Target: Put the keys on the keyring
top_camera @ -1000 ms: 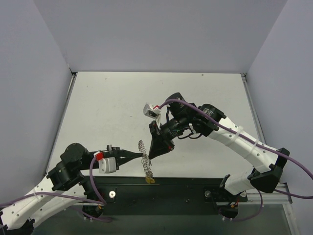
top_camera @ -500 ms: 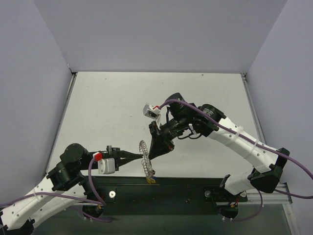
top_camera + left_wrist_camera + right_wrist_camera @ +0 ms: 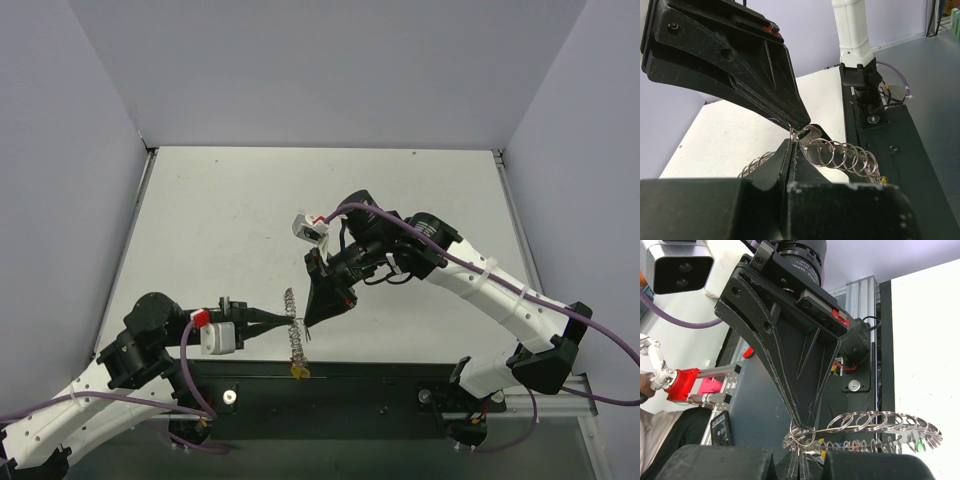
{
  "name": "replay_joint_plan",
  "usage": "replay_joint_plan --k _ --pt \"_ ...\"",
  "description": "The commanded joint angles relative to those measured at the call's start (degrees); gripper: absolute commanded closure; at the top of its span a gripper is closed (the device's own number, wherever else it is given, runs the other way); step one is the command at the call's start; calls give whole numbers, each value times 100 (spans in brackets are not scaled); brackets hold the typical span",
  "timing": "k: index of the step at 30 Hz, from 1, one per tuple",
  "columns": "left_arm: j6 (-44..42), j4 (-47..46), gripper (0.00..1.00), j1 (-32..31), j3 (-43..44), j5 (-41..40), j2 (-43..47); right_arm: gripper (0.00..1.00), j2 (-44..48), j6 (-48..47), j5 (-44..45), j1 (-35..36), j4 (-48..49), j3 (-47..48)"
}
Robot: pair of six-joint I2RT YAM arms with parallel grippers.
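Note:
The keyring (image 3: 295, 345) is a silvery coil hanging in the air near the table's front edge, with a yellow-headed key (image 3: 297, 372) at its low end. My left gripper (image 3: 287, 321) is shut on the coil's wire from the left. My right gripper (image 3: 309, 322) meets it tip to tip from the right. In the left wrist view my fingers (image 3: 785, 155) are pressed together, the keyring (image 3: 850, 156) loops run off to the right, and a silver key blade (image 3: 811, 135) sits under the right gripper's tip. In the right wrist view, keys (image 3: 865, 445) with coloured heads hang under the keyring (image 3: 875, 421).
The white table (image 3: 220, 220) is walled in by grey panels on three sides. A black base strip (image 3: 380, 385) with both arm mounts runs along the near edge, right under the hanging coil.
The coil's lower end with the yellow key has swung slightly left and now hangs straighter. Both grippers stay shut, tip to tip, in nearly the same place.

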State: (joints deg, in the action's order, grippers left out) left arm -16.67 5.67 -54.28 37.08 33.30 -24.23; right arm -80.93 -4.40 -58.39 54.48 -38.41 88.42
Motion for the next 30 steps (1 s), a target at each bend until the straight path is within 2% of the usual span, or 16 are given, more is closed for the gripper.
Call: replay_joint_plan --k 1,16,30 --pt "120 -787 100 -30 98 265 50 100 -2 -69 -32 10 53 26" --pt "594 -1560 100 -21 -34 590 182 100 -29 -96 -111 -8 62 -44" --pt "1209 -3115 100 -21 -737 494 50 100 50 -183 -260 -16 62 -36"
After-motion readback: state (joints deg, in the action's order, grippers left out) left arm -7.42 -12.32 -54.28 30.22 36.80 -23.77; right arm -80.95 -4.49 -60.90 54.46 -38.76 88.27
